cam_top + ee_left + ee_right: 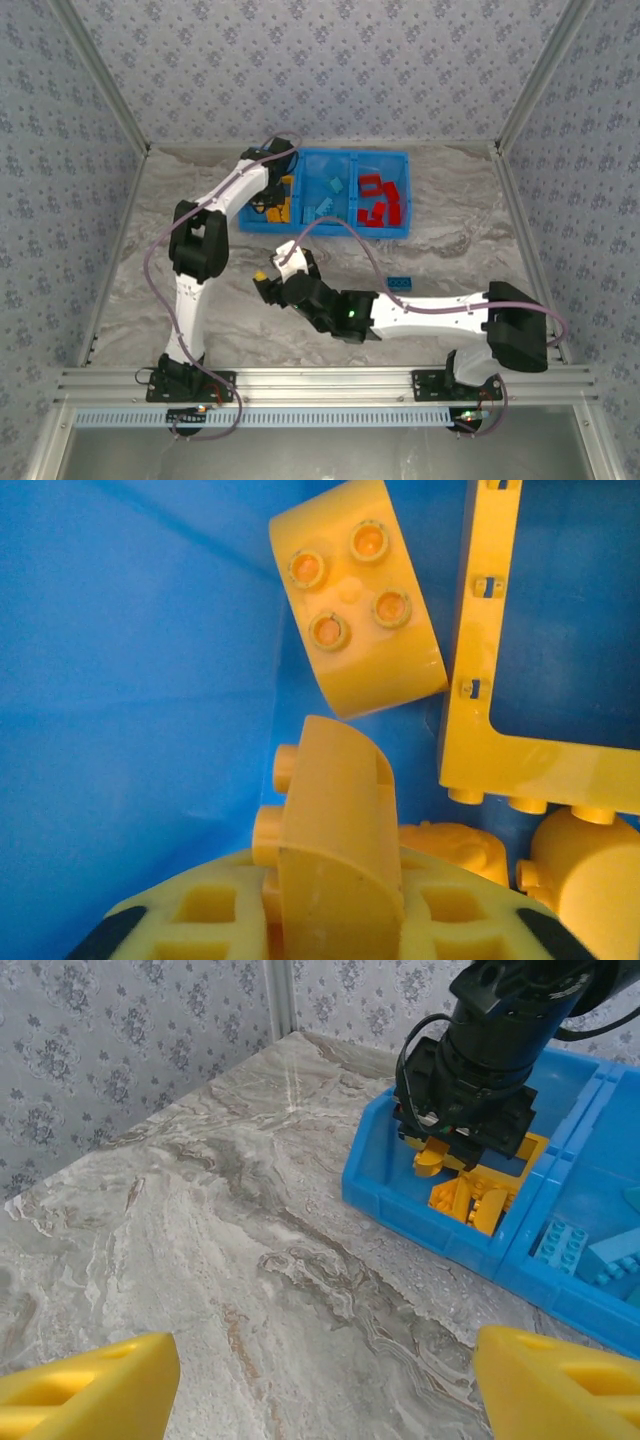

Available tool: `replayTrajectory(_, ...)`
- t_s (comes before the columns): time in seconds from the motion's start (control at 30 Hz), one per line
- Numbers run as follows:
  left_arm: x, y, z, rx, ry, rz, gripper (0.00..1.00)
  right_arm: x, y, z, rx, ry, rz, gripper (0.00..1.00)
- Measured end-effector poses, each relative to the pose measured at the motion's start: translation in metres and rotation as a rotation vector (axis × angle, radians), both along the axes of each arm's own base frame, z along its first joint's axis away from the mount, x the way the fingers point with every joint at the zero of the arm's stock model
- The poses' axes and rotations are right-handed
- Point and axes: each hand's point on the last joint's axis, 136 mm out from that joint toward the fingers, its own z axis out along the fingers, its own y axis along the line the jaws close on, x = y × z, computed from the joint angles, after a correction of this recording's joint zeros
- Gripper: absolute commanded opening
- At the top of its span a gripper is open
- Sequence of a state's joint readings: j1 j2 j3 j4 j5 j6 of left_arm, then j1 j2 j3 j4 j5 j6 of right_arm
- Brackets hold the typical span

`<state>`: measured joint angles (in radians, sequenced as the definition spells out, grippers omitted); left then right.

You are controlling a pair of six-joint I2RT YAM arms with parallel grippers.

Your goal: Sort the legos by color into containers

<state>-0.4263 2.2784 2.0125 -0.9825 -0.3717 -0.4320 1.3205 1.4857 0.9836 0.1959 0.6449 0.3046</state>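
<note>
Left end effector [335,915] is clamped on a yellow curved plastic brick [335,800] above the left compartment of the bright blue plastic bin [380,153]. The brick is judged light, rigid and slick, best gripped across flat sides. Right end effector [320,1360] is held apart, empty.

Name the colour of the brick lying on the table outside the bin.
The brick is blue, clearest in the top external view.

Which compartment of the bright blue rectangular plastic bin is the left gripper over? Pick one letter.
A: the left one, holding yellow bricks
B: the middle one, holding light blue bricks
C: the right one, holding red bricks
A: the right wrist view shows the left gripper down in the end compartment of the bright blue rectangular plastic bin, the left one in the top view, and the left wrist camera looks onto yellow bricks against blue walls.
</note>
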Motion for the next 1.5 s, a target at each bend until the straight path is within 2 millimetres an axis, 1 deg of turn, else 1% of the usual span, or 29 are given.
replayTrajectory(0.03, 0.000, 0.001, -0.001, 0.006, 0.005, 0.002, 0.35, -0.001, -0.004, 0.001, 0.004, 0.002, -0.005, 0.80)
replayTrajectory(0.17, -0.004, 0.003, -0.001, 0.023, 0.017, 0.006, 0.45, -0.001, -0.019, 0.007, 0.023, 0.009, -0.027, 0.80)
replayTrajectory(0.3, -0.008, 0.002, 0.001, 0.028, 0.023, 0.001, 0.47, 0.001, -0.037, 0.012, 0.037, 0.015, -0.055, 0.80)
replayTrajectory(0.37, -0.011, -0.002, 0.009, 0.025, 0.017, -0.006, 0.47, 0.003, -0.047, 0.014, 0.036, 0.015, -0.071, 0.80)
replayTrajectory(0.4, -0.014, -0.005, 0.017, 0.019, 0.007, -0.009, 0.47, 0.004, -0.053, 0.016, 0.034, 0.015, -0.083, 0.80)
replayTrajectory(0.47, -0.017, -0.010, 0.037, 0.002, -0.026, -0.016, 0.49, 0.007, -0.065, 0.022, 0.036, 0.016, -0.105, 0.80)
replayTrajectory(0.5, -0.020, -0.014, 0.054, -0.015, -0.057, -0.021, 0.50, 0.009, -0.072, 0.025, 0.040, 0.018, -0.120, 0.80)
replayTrajectory(0.57, -0.026, -0.020, 0.090, -0.054, -0.127, -0.031, 0.53, 0.015, -0.090, 0.032, 0.053, 0.029, -0.162, 0.79)
replayTrajectory(0.63, -0.037, -0.025, 0.135, -0.112, -0.218, -0.049, 0.55, 0.023, -0.117, 0.035, 0.064, 0.059, -0.235, 0.78)
replayTrajectory(0.67, -0.045, -0.027, 0.154, -0.139, -0.259, -0.059, 0.57, 0.027, -0.129, 0.035, 0.072, 0.078, -0.273, 0.76)
replayTrajectory(0.7, -0.057, -0.029, 0.177, -0.179, -0.305, -0.080, 0.58, 0.033, -0.145, 0.035, 0.083, 0.107, -0.325, 0.71)
replayTrajectory(0.73, -0.069, -0.031, 0.196, -0.219, -0.343, -0.102, 0.58, 0.037, -0.161, 0.033, 0.095, 0.139, -0.379, 0.66)
replayTrajectory(0.8, -0.096, -0.039, 0.227, -0.314, -0.412, -0.170, 0.59, 0.043, -0.193, 0.028, 0.130, 0.218, -0.502, 0.64)
replayTrajectory(0.87, -0.127, -0.053, 0.245, -0.419, -0.456, -0.270, 0.61, 0.045, -0.226, 0.017, 0.171, 0.307, -0.643, 0.65)
replayTrajectory(0.9, -0.141, -0.061, 0.249, -0.463, -0.467, -0.325, 0.62, 0.045, -0.239, 0.009, 0.186, 0.351, -0.704, 0.65)
replayTrajectory(0.97, -0.176, -0.081, 0.250, -0.536, -0.474, -0.452, 0.64, 0.042, -0.261, -0.010, 0.205, 0.444, -0.817, 0.66)
replayTrajectory(1.0, -0.191, -0.091, 0.247, -0.560, -0.475, -0.512, 0.64, 0.042, -0.268, -0.020, 0.211, 0.487, -0.862, 0.66)
replayTrajectory(1.07, -0.233, -0.115, 0.234, -0.600, -0.454, -0.653, 0.65, 0.041, -0.278, -0.042, 0.219, 0.583, -0.947, 0.68)
replayTrajectory(1.13, -0.270, -0.131, 0.215, -0.620, -0.425, -0.762, 0.65, 0.042, -0.282, -0.063, 0.226, 0.673, -1.015, 0.69)
replayTrajectory(1.17, -0.287, -0.136, 0.204, -0.624, -0.409, -0.807, 0.65, 0.043, -0.283, -0.072, 0.233, 0.715, -1.046, 0.69)
replayTrajectory(1.23, -0.310, -0.140, 0.183, -0.629, -0.384, -0.847, 0.66, 0.044, -0.284, -0.090, 0.254, 0.793, -1.108, 0.69)
replayTrajectory(1.3, -0.326, -0.140, 0.163, -0.634, -0.366, -0.858, 0.66, 0.044, -0.285, -0.105, 0.286, 0.868, -1.174, 0.70)
replayTrajectory(1.33, -0.333, -0.139, 0.153, -0.632, -0.358, -0.858, 0.71, 0.044, -0.285, -0.112, 0.300, 0.904, -1.203, 0.70)
replayTrajectory(1.37, -0.339, -0.138, 0.144, -0.629, -0.349, -0.852, 0.72, 0.044, -0.285, -0.120, 0.316, 0.940, -1.232, 0.71)
replayTrajectory(1.43, -0.348, -0.138, 0.134, -0.620, -0.344, -0.849, 0.72, 0.043, -0.284, -0.133, 0.349, 1.000, -1.277, 0.73)
replayTrajectory(1.5, -0.351, -0.135, 0.132, -0.619, -0.355, -0.833, 0.73, 0.040, -0.283, -0.146, 0.379, 1.050, -1.315, 0.76)
